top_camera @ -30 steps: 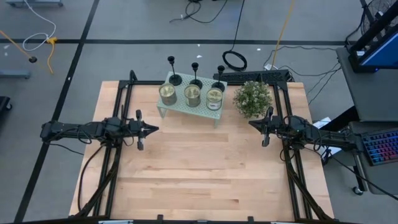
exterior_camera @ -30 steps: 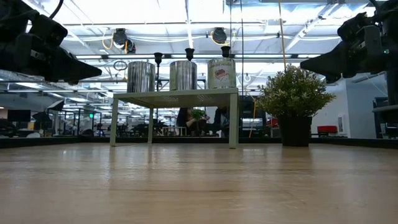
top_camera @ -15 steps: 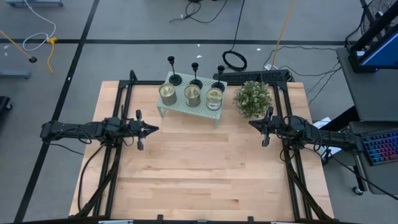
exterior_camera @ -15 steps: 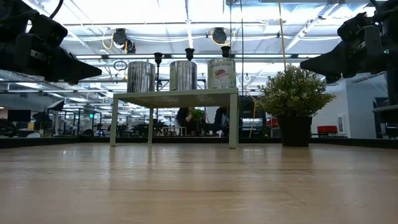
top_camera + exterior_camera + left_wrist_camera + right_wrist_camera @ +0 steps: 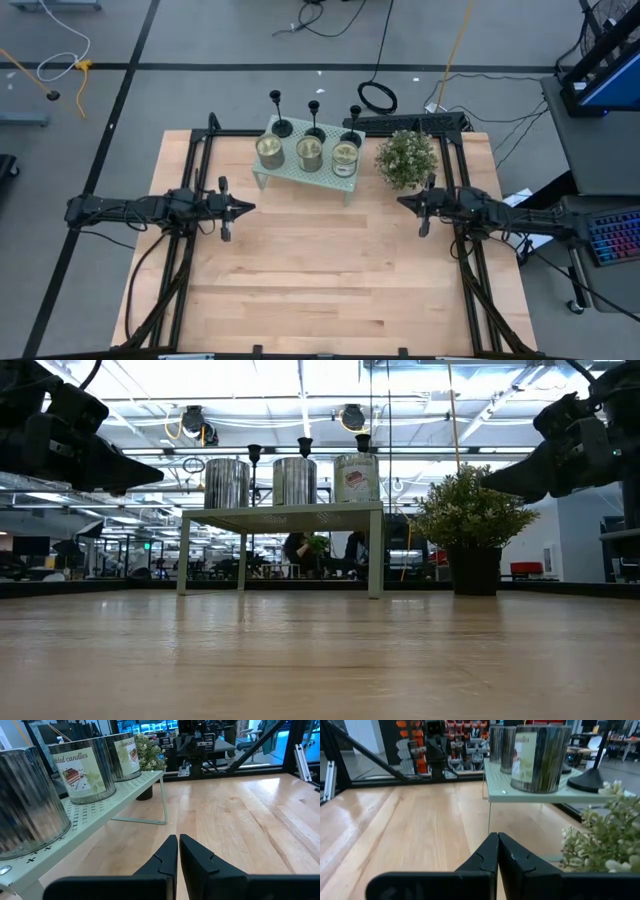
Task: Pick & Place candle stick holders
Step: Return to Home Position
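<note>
Three black candle stick holders [image 5: 282, 126] [image 5: 315, 131] [image 5: 351, 137] stand upright on their round bases along the far part of a pale green shelf [image 5: 300, 176]. Their top cups show in the low view [image 5: 305, 447]. One base shows in the right wrist view [image 5: 589, 781]. My left gripper [image 5: 250, 208] is shut and empty, left of and nearer than the shelf. It also shows in the left wrist view [image 5: 178, 840]. My right gripper [image 5: 400, 200] is shut and empty, right of the shelf and just in front of the plant. It also shows in the right wrist view [image 5: 497, 838].
Three metal candle jars [image 5: 270, 152] [image 5: 309, 153] [image 5: 345, 158] stand on the shelf in front of the holders. A potted green plant [image 5: 406, 158] stands right of the shelf. The wooden table [image 5: 320, 280] stretches toward the near edge.
My right gripper has gone a little down, still shut. My left gripper has kept still.
</note>
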